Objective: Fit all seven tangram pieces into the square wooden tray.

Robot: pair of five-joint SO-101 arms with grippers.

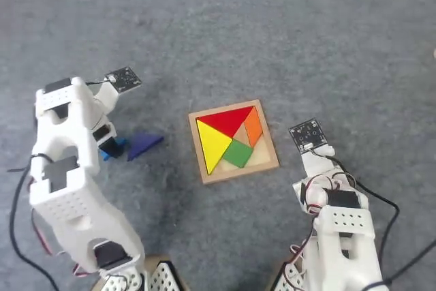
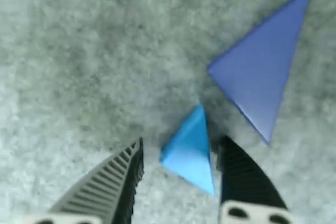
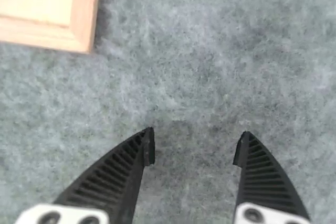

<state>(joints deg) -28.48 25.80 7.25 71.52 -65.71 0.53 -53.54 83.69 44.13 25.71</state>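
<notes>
High view: the square wooden tray (image 1: pixel 242 172) holds red, yellow, green and orange pieces (image 1: pixel 228 138). Left wrist view: the left gripper (image 2: pixel 181 142), spread wide, straddles the small light-blue triangle (image 2: pixel 190 153) on fuzzy felt (image 2: pixel 79 51). Closing may tip this thin, smooth piece or nudge the larger blue triangle (image 2: pixel 262 72) beside it. Right wrist view: the right gripper (image 3: pixel 194 142) is spread and empty, near the tray corner.
</notes>
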